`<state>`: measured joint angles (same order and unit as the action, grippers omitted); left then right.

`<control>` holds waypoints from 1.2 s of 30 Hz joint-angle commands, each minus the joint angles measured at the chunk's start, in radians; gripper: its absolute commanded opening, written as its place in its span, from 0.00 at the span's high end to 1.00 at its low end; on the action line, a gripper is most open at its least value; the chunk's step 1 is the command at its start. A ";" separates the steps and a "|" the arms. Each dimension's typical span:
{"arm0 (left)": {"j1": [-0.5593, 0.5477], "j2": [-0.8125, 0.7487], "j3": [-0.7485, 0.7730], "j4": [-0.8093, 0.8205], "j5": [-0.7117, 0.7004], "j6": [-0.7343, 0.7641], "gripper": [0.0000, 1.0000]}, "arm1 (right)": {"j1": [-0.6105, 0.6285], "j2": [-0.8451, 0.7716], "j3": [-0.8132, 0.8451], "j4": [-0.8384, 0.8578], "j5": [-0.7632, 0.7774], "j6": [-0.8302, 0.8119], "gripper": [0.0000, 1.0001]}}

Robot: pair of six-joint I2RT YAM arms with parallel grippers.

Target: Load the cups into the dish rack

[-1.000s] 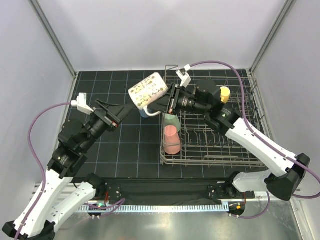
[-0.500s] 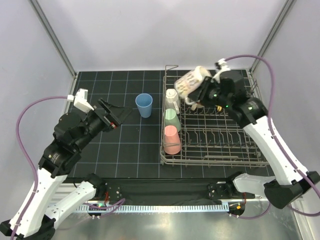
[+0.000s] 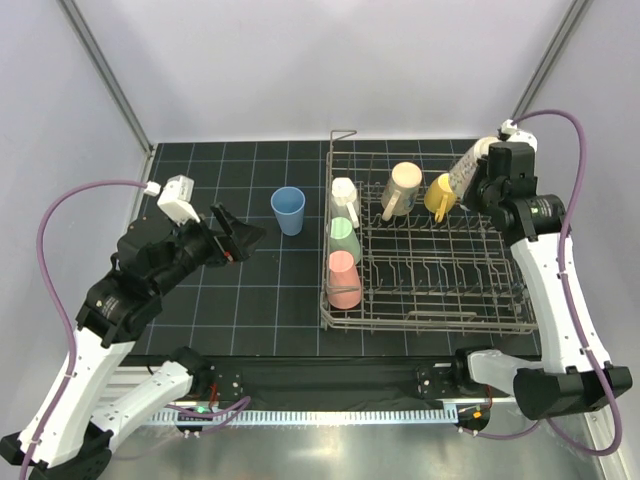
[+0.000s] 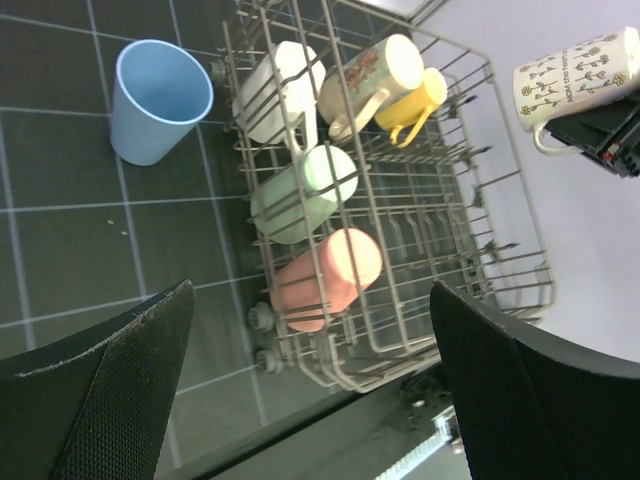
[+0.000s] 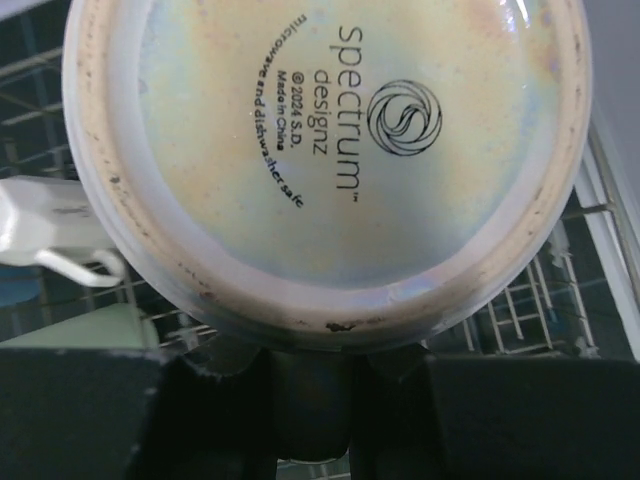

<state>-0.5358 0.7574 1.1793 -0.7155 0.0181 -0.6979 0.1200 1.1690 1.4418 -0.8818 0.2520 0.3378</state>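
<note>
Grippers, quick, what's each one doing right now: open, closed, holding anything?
Left gripper: open, holding nothing.
Right gripper: closed on the flower-patterned mug.

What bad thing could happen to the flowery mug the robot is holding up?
1. The right gripper holds the flowery mug in the air near the rack's far right edge; if it slips, it could fall outside.
2. Coming down, it might bump the yellow mug close by.
3. The blue cup stands alone on the mat; the open left gripper could knock it over.
</note>
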 commanded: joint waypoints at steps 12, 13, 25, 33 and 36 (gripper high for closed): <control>-0.003 0.010 0.079 -0.088 -0.116 0.253 0.03 | -0.172 0.118 -0.127 0.184 0.039 -0.071 0.96; -0.003 0.014 0.080 -0.094 -0.124 0.258 0.03 | -0.174 0.119 -0.138 0.202 0.036 -0.072 0.96; -0.003 0.060 0.118 -0.096 -0.136 0.302 0.02 | -0.183 0.176 -0.247 0.280 0.040 -0.051 0.96; -0.004 0.077 0.143 -0.122 -0.138 0.304 0.02 | -0.183 0.210 -0.313 0.333 0.043 -0.043 0.96; -0.003 0.083 0.149 -0.127 -0.138 0.298 0.02 | -0.183 0.241 -0.322 0.346 0.035 -0.033 0.96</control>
<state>-0.5358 0.8398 1.2884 -0.8326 -0.1062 -0.4114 -0.0608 1.4132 1.1084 -0.6659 0.2634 0.2871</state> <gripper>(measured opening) 0.976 0.263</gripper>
